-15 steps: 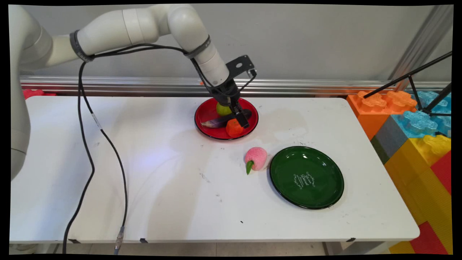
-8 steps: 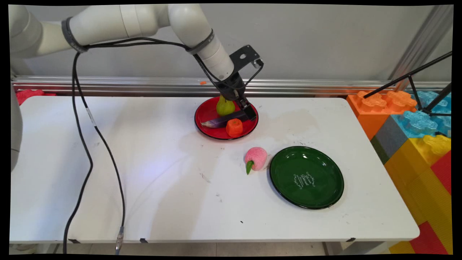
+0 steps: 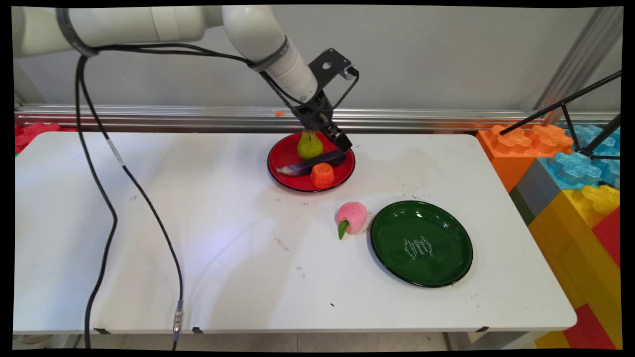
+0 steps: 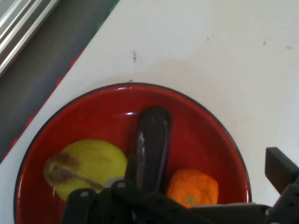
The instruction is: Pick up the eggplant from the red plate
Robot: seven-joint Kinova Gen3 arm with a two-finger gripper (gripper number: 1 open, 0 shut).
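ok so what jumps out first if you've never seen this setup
The red plate at the table's far side, holding a green pear, a dark purple eggplant and an orange fruit, with the black pincer hanging over its right rim. Nearer, a pink peach lies beside an empty green plate.

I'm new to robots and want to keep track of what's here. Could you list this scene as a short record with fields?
gripper: empty, above the red plate's far right edge; its fingers are wide open
red plate: holds pear, eggplant, orange
pear: upright, at the plate's back
eggplant: lying across the middle
orange: at the plate's front
peach: on the table, just left of the green plate
green plate: nothing on it
table: white
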